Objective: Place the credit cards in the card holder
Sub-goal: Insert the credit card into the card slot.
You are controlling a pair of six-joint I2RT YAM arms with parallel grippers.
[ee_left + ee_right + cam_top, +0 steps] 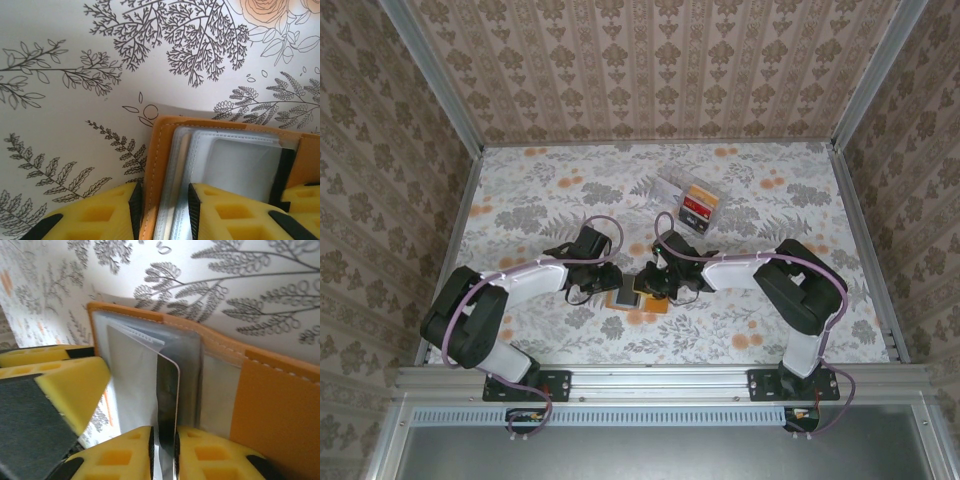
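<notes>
Floral tabletop (pixel 540 190), near edge: left end effector (pixel 164 192) pinches the card holder (pixel 620 300); right end effector (pixel 164 432) brackets 1 dark credit card (pixel 167 390), whether gripped I cannot tell. Push it squarely down the sleeve (pixel 130 375).

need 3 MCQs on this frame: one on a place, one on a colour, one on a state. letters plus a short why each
1. Where is the clear plastic box relative to the card holder?
A. stacked on top of it
B. beyond it, toward the back wall
C. between it and the arms' bases

2. What colours are the cards seen in the box?
A. blue and green
B. white only
C. orange and red

3. What state is the card holder in?
A. open, with its clear sleeves exposed
B. folded shut and flat
C. lying inside the box

Answers:
1 B: in the top view the box lies farther back on the table than the holder.
2 C: an orange card and a red card show through the box.
3 A: both wrist views show clear sleeves fanned out inside the orange cover.
</notes>
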